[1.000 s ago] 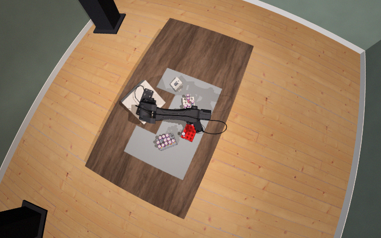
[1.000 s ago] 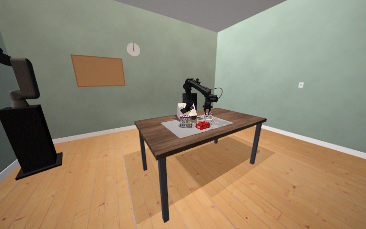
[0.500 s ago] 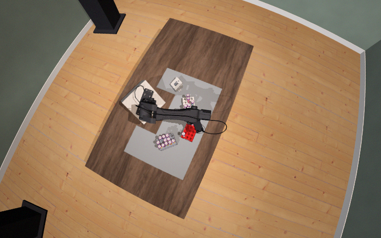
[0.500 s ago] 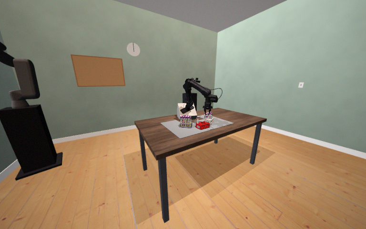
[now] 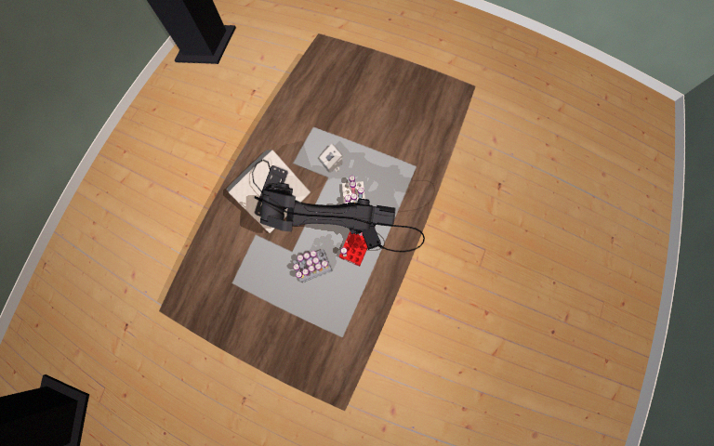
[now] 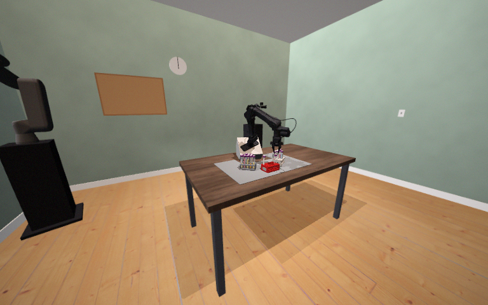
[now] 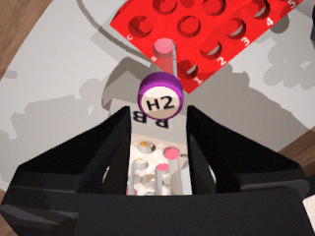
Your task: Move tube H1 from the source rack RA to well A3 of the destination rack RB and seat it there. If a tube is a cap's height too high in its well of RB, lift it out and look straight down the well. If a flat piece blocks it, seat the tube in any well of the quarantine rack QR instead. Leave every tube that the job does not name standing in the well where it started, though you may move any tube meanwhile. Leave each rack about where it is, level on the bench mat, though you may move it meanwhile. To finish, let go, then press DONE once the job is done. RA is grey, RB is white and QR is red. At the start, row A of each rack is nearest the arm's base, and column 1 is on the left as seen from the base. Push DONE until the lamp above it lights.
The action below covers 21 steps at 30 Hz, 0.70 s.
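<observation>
Tube H1 not identifiable, black parallel gripper [image 6: 276, 150] [image 7: 158, 116] partly open over white plastic rack [image 6: 281, 162] [image 7: 169, 134], purple-capped tube H2 [image 7: 159, 100] ahead, red rack [image 5: 356, 255] [image 6: 271, 167] [image 7: 213, 30] beyond.

Top view looked steeply down over the whole worktop [image 5: 383, 105] [image 6: 208, 189]; exterior faced it obliquely from farther off; wrist looked past the jaws, close, apparently downward. All shared the red rack [image 5: 353, 249] [image 6: 269, 167] [image 7: 203, 29].

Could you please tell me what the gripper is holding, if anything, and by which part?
Nothing is held; the gripper is partly open over the white rack RB.
</observation>
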### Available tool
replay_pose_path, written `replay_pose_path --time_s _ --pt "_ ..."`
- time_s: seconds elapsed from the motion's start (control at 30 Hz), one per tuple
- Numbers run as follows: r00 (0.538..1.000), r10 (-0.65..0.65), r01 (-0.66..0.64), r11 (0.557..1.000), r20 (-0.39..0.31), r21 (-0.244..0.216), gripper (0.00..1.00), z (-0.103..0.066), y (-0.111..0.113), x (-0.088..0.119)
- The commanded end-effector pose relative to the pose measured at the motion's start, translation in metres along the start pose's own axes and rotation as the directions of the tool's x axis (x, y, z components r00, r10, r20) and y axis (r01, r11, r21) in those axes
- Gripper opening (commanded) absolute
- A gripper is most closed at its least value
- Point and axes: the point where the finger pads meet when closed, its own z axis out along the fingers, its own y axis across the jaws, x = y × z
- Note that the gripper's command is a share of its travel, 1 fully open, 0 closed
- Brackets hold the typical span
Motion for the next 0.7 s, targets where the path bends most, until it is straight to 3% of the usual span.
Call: replay_pose_path --time_s 0.0,0.13,0.2,0.33,0.43,0.6,0.63,0.67 --pt "1.000 0.011 -0.010 0.999 0.026 -0.038 0.30 -0.009 0.002 -0.008" --pt "1.000 0.005 -0.005 1.000 0.017 -0.023 0.30 -0.003 -0.002 -0.003" --pt "1.000 0.012 -0.011 0.999 0.028 -0.048 0.30 -0.009 0.004 -0.009" --pt "1.000 0.006 -0.006 1.000 0.019 -0.024 0.30 -0.001 -0.002 -0.004" --pt "1.000 0.010 -0.009 0.999 0.025 -0.040 0.30 -0.004 0.002 -0.007" --pt "1.000 0.007 -0.007 1.000 0.018 -0.021 0.30 0.002 -0.003 -0.004" --pt "0.999 0.008 -0.006 0.998 0.032 -0.063 0.30 -0.009 0.009 -0.010" --pt "0.999 0.010 -0.007 0.998 0.034 -0.065 0.30 -0.009 0.010 -0.010"
